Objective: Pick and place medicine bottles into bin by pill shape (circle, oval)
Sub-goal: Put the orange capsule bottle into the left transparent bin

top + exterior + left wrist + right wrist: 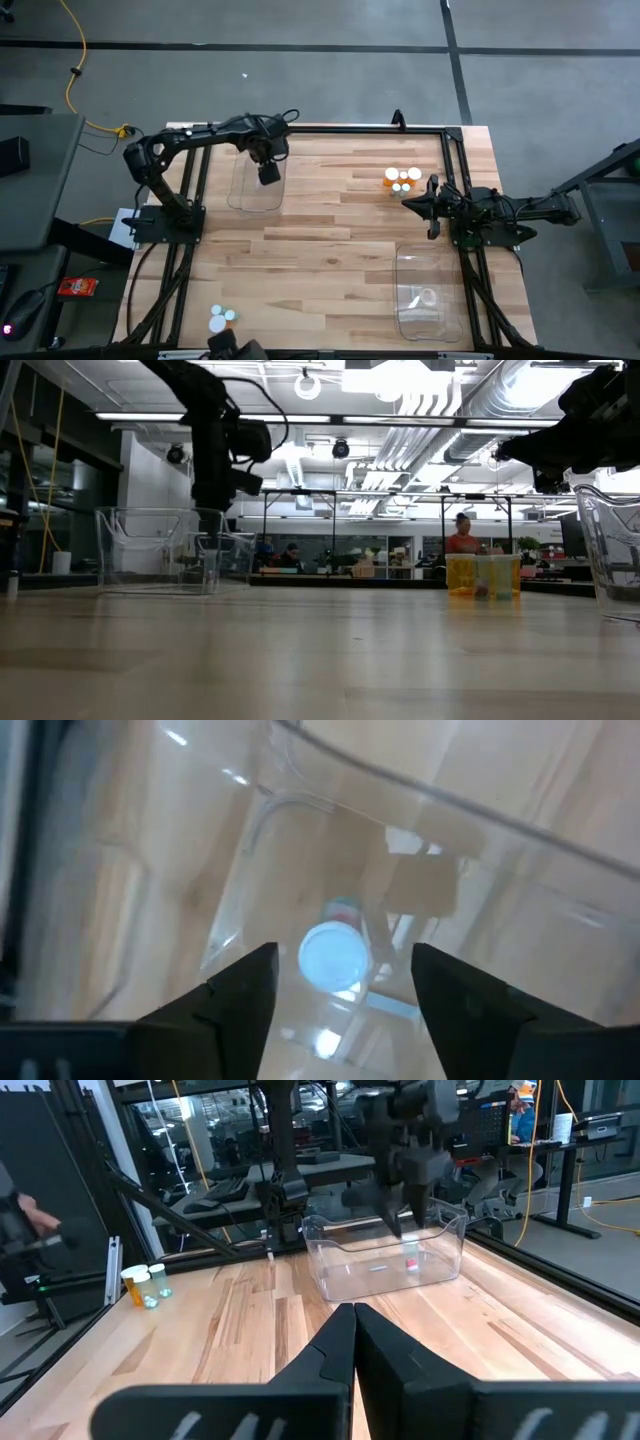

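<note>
Over the clear bin [256,185], left gripper [343,982] fingers spread above a bottle [334,956].

Wooden plank table [320,260], pale, bare at centre. Yellow cable [70,60] on grey floor beyond table's far-left corner. Black monitor [14,155] on grey desk left of table. Seated person in red [462,541] behind table, in room.
</note>
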### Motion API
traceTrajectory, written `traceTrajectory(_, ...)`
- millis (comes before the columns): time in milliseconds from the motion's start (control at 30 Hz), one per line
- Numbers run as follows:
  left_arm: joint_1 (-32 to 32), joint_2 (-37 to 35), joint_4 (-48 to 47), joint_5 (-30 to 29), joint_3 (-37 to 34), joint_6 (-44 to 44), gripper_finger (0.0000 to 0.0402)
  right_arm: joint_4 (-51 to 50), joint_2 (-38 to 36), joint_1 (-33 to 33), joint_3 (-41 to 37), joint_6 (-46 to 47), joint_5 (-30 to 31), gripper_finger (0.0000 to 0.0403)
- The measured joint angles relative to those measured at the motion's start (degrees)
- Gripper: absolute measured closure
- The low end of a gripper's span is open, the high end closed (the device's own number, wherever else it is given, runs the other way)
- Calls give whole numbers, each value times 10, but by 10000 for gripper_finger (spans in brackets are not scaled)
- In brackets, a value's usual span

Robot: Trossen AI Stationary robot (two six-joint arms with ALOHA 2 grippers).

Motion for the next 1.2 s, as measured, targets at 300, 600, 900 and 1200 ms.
traceTrajectory(300, -10, -88, 28, 30, 87, -97, 181, 0, 0, 0, 0, 0, 0, 403)
traceTrajectory(600, -115, -332, 444, 97, -175, -169, 185, 0, 0, 0, 0, 0, -3, 403)
traceTrajectory(900, -242, -485, 764, 48, -447, -184, 186, 0, 0, 0, 0, 0, -2, 403)
traceTrajectory(1200, -275, -515, 825, 43, -509, -175, 186, 0, 0, 0, 0, 0, -2, 403)
